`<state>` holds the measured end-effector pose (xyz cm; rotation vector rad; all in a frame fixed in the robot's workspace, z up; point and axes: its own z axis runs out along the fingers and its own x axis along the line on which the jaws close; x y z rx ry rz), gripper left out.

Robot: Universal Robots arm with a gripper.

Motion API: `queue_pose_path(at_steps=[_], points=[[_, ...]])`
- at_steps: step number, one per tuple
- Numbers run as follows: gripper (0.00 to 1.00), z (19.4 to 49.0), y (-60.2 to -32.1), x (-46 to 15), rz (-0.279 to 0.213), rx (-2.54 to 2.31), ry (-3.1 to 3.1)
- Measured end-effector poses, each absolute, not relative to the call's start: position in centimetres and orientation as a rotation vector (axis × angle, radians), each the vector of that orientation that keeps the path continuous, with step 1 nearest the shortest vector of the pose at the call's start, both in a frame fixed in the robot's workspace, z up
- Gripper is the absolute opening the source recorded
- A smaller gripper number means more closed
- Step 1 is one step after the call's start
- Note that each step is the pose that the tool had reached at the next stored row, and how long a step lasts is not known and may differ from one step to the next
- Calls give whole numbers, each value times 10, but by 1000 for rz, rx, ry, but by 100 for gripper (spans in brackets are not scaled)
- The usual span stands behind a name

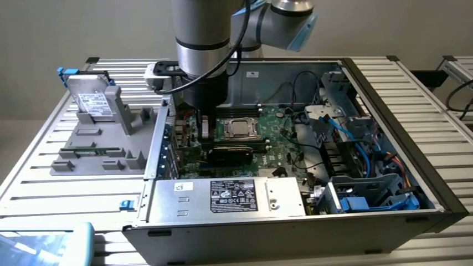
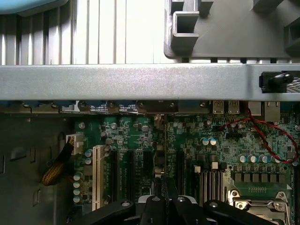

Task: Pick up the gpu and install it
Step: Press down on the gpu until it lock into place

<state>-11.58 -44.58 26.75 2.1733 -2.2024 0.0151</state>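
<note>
The computer case [image 1: 369,227] is matt dark metal outside and dull bare silver sheet inside. Its rear wall [image 2: 140,82] is brushed grey metal. The motherboard [image 2: 187,140] is glossy green circuit board with a shiny metal processor socket [image 1: 240,128]. At the bench's ribbed aluminium surface [image 1: 44,188] sits a matt grey plastic holder [image 1: 103,149]. The power supply [image 1: 229,197] is satin steel with a black paper label. The gripper [image 2: 165,206] is matt black.

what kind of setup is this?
Looks like a robot PC-assembly test bench: an open computer case with its motherboard exposed sits on an aluminium-slat table, beside a grey parts fixture holding a drive.
</note>
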Motion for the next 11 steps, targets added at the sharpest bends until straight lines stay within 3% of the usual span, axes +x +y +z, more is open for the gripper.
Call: queue_pose_path(at_steps=[6, 11], points=[[12, 265, -446, -116, 15, 2172, -2204], [12, 283, -446, -111, 15, 2170, -2206]])
